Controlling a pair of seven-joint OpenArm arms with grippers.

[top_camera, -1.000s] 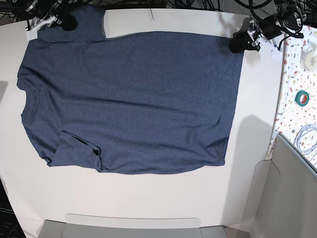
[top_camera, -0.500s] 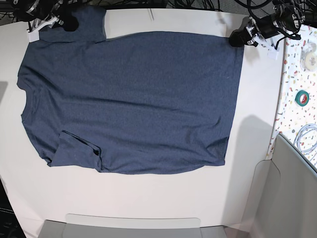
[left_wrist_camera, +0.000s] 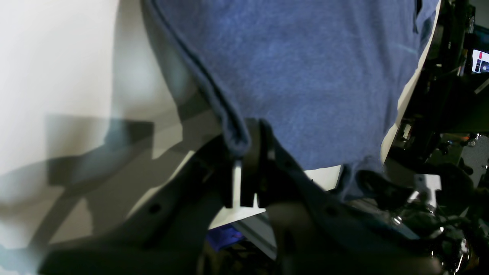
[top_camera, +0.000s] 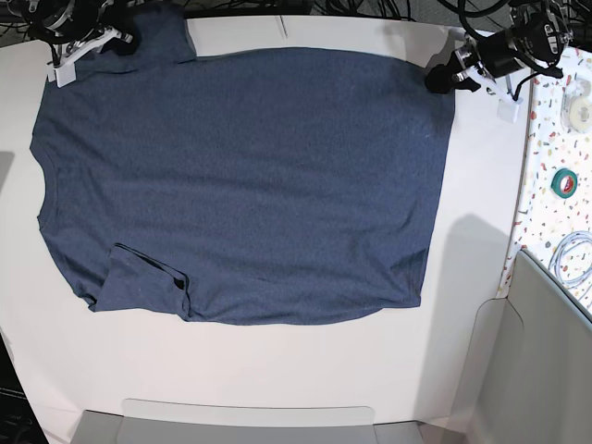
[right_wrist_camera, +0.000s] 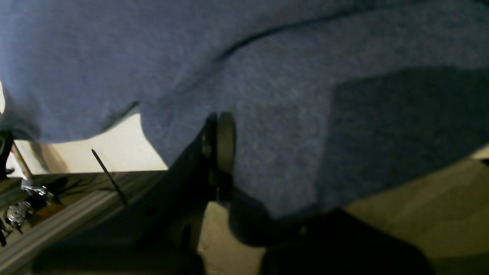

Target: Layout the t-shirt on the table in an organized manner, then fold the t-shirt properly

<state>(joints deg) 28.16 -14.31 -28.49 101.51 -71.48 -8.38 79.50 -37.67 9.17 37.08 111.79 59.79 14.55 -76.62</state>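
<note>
Left claw (top_camera: 444,78) clamped tight at far right, right claw (top_camera: 127,39) pinched closed at far left

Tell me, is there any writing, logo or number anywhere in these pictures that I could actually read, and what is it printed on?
None can be read.
t-shirt: only its plain side shows; no lettering visible.
Small lit screen: red and white patches, too blurred to read.
Roll of green tape: any marking is too small to make out.
table: no print on it.
</note>
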